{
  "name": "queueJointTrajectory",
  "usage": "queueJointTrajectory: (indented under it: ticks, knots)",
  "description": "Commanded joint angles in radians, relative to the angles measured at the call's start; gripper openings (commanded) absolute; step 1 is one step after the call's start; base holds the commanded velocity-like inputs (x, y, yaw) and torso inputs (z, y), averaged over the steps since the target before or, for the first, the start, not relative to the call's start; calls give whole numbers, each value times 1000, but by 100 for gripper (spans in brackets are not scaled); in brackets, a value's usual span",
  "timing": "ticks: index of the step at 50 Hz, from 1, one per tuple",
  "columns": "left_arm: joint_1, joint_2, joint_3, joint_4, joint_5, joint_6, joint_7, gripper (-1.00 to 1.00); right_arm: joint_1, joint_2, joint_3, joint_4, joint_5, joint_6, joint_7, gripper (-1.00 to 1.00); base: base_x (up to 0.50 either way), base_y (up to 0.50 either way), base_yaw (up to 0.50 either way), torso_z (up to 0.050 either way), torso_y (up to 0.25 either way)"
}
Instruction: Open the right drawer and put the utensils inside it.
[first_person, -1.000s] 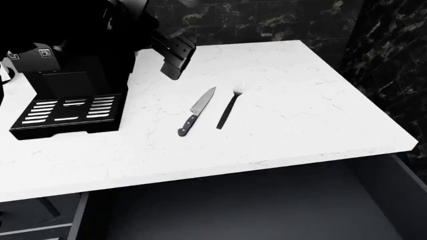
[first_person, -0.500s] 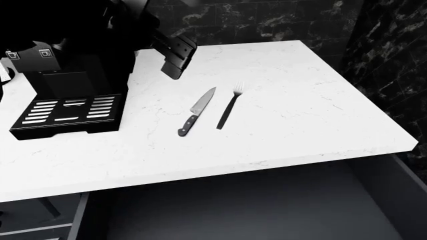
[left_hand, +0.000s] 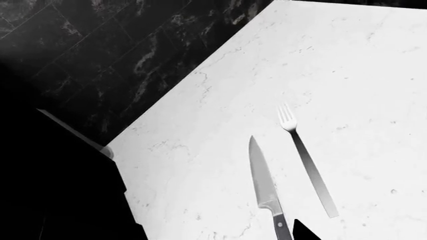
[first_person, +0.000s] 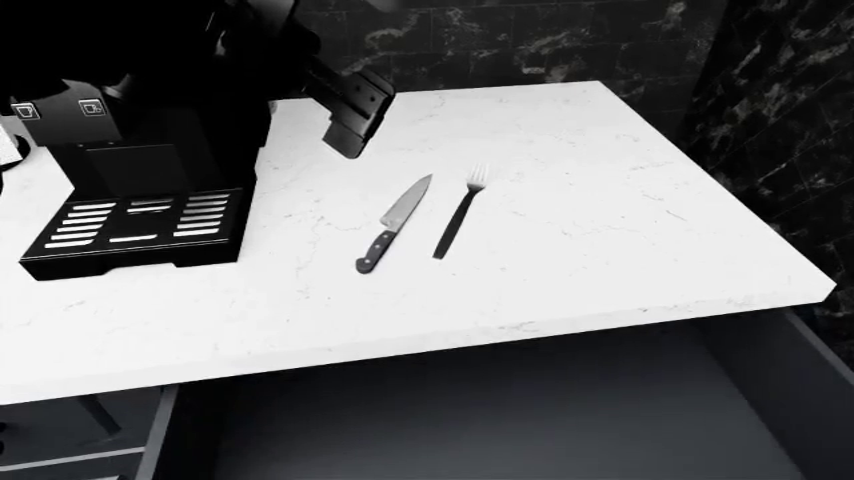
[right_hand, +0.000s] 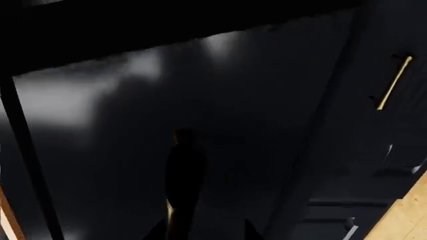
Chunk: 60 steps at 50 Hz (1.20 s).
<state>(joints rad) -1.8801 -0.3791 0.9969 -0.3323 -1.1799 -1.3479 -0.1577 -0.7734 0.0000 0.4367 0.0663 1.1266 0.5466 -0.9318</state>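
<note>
Knife (first_person: 395, 223) and fork (first_person: 459, 214) flat, side by side on counter; right drawer (first_person: 507, 410) open below.

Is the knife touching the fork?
Apart. The head view shows white counter between the knife and the fork, side by side.

Sharp, high-contrast renders: bright white countertop (first_person: 574, 200), near-black surroundings (right wrist view dim, faint sheen only).
</note>
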Motion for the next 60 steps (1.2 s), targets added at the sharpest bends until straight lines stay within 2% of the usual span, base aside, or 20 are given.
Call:
queueJointTrajectory:
  ticks: [1, 8, 18, 22, 25, 27, 30, 34, 36, 38, 39, 43, 44, 45, 46, 50, 52, 54, 56, 60]
  knots:
    - [1, -2, 0, 4, -8, -1, -7, 100, -12, 0, 57, 27, 32, -31, 16, 100, 0, 0, 0, 0, 0]
    - [-3, -2, 4, 0, -7, 0, -3, 100, -12, 0, 116, 37, 154, -52, -12, 100, 0, 0, 0, 0, 0]
    - [-6, -5, 2, 2, -15, -2, -10, 100, -12, 0, 143, 62, 345, -280, -36, 100, 0, 0, 0, 0, 0]
    - [-8, -5, 4, 0, -15, 1, -7, 100, -12, 0, 159, 61, 384, -308, -49, 100, 0, 0, 0, 0, 0]
    - [-9, -5, 4, 0, -16, 1, -9, 100, -12, 0, 118, 59, 424, -449, -24, 100, 0, 0, 0, 0, 0]
    - [-8, -5, 6, 3, -17, 0, -10, 100, -12, 0, 50, 61, 463, -684, -29, 100, 0, 0, 0, 0, 0]
    - [-7, -6, 9, -1, -14, 5, -6, 100, -12, 0, 73, 70, 548, -802, -131, 100, 0, 0, 0, 0, 0]
    - [0, -7, 6, 4, -20, 8, -12, 100, -12, 0, 285, 124, 691, -675, -223, 100, 0, 0, 0, 0, 0]
    - [3, -5, 6, 3, -20, 12, -12, 100, -12, 0, 419, 167, 718, -558, -273, 100, 0, 0, 0, 0, 0]
    - [4, -5, 6, 3, -20, 13, -12, 100, -12, 0, 447, 176, 724, -556, -304, 100, 0, 0, 0, 0, 0]
    - [6, -5, 6, 5, -22, 14, -13, 100, -12, 0, 549, 206, 676, -475, -358, 100, 0, 0, 0, 0, 0]
    - [1, -2, 8, -1, -19, 18, -9, 100, -12, 0, 722, 295, 754, -538, -522, 100, 0, 0, 0, 0, 0]
    - [1, -2, 9, -3, -18, 21, -8, 100, 138, 0, 872, 145, 604, -388, -609, 100, 0, 0, 0, 0, 0]
    - [3, -2, 9, -1, -18, 22, -9, 100, -12, 0, 788, 293, 754, -538, -545, 100, 0, 0, 0, 0, 0]
    - [6, -3, 8, 1, -20, 23, -12, 100, -12, 0, 844, 311, 752, -522, -558, 100, 0, 0, 0, 0, 0]
    - [6, -3, 9, 7, -21, 23, -13, 100, 585, 8, 1444, -259, 152, 78, -618, 100, 0, 0, 0, 0, 0]
    - [5, -1, 7, 4, -23, 24, -14, 100, 591, 9, 1744, -270, -136, 378, -625, 100, 0, 0, 0, 0, 0]
    - [9, 2, 7, 0, -24, 26, -18, 100, 605, 1, 2044, -290, -144, 678, -638, 100, 0, 0, 0, 0, 0]
    - [11, 4, 8, -5, -23, 27, -17, 100, 611, 1, 2344, -297, -150, 760, -638, 100, 0, 0, 0, 0, 0]
    - [16, 20, -2, -49, -41, 15, -21, 100, 618, 0, 2376, -312, -159, 758, -639, 100, 0, 0, 0, 0, 0]
